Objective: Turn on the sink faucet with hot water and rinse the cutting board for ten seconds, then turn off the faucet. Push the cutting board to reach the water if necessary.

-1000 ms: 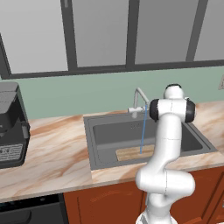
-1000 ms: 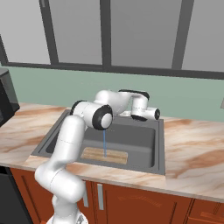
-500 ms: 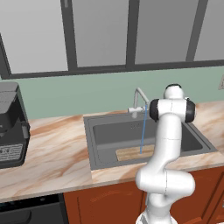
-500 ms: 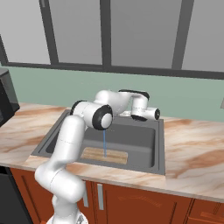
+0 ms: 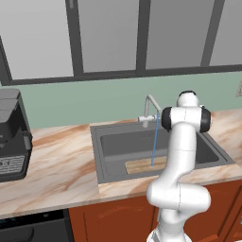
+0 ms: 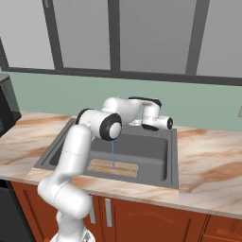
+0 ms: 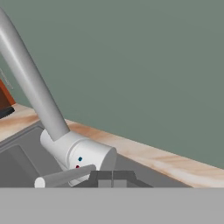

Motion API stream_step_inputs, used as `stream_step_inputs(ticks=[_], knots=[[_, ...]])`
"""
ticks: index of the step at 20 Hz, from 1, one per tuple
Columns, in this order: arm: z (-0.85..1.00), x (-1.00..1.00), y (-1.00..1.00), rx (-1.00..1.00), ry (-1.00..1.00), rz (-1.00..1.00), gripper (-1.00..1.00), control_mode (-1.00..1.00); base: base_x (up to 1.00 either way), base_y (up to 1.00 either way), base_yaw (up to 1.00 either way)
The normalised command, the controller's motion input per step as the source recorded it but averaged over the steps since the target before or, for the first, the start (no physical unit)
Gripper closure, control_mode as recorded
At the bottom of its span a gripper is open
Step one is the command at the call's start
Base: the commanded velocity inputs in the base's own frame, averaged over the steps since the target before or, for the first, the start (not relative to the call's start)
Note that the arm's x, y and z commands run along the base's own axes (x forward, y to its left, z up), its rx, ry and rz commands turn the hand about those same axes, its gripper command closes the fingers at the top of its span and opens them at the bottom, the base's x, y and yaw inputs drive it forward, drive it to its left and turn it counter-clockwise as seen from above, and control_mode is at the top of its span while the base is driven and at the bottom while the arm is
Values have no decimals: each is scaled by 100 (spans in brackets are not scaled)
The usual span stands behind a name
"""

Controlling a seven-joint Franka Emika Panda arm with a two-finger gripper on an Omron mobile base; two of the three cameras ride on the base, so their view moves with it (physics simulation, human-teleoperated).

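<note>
Cutting board (image 5: 145, 165) — water (image 5: 154, 144) striking it.

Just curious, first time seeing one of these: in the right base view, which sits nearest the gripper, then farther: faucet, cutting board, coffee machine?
1. Faucet: right at the gripper, behind the sink.
2. Cutting board: below, on the basin floor.
3. Coffee machine: far left on the counter.

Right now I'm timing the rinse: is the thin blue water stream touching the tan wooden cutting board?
Touching. In the left base view the water stream runs straight down and ends on the cutting board.
</note>
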Motion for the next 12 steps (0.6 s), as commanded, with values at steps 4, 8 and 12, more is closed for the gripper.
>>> stream_step_inputs(ticks=[4, 8, 12], knots=[[0, 0, 0, 0, 0, 0, 100, -100, 0, 0, 0], [0, 0, 0, 0, 0, 0, 100, -100, 0, 0, 0], [0, 0, 0, 0, 0, 0, 100, -100, 0, 0, 0]])
